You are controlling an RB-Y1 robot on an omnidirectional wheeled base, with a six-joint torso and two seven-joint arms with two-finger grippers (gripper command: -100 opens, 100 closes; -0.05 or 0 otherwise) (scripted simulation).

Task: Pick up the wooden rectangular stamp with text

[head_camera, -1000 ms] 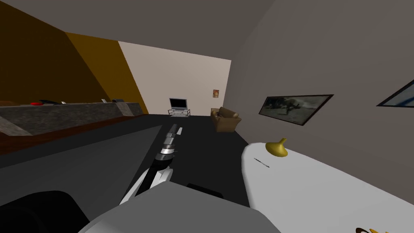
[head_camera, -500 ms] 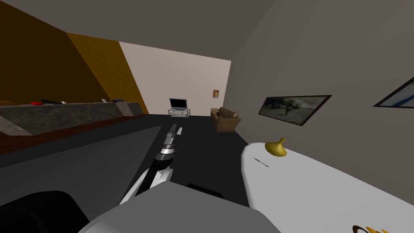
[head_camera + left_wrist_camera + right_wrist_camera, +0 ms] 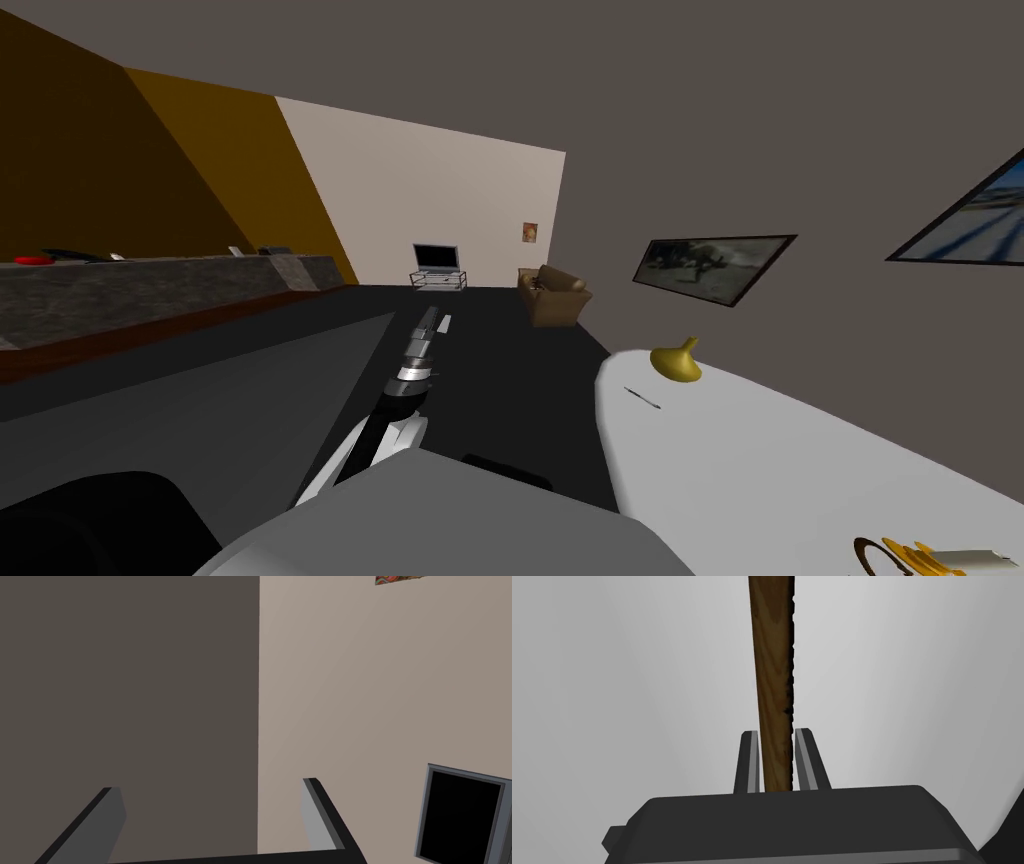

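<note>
Pale grey backdrop behind your right gripper [image 3: 776, 733]: fingers clamped on wooden stamp [image 3: 769, 666] at its near end, long axis running straight out past fingertips, dark ragged face against one finger. Grasp looks made. Your left gripper [image 3: 211, 786] spread apart, empty, pointing at far wall.

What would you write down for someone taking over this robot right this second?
Right hand: shut on the wooden stamp, which stands edge-on between its fingers against plain white.
Left hand: open, empty, stretched forward.
White table on my right carries a yellow vase.
Done: the stamp is gripped.
Left: I cannot tell whether it is clear of the table; check, then lift it.
</note>
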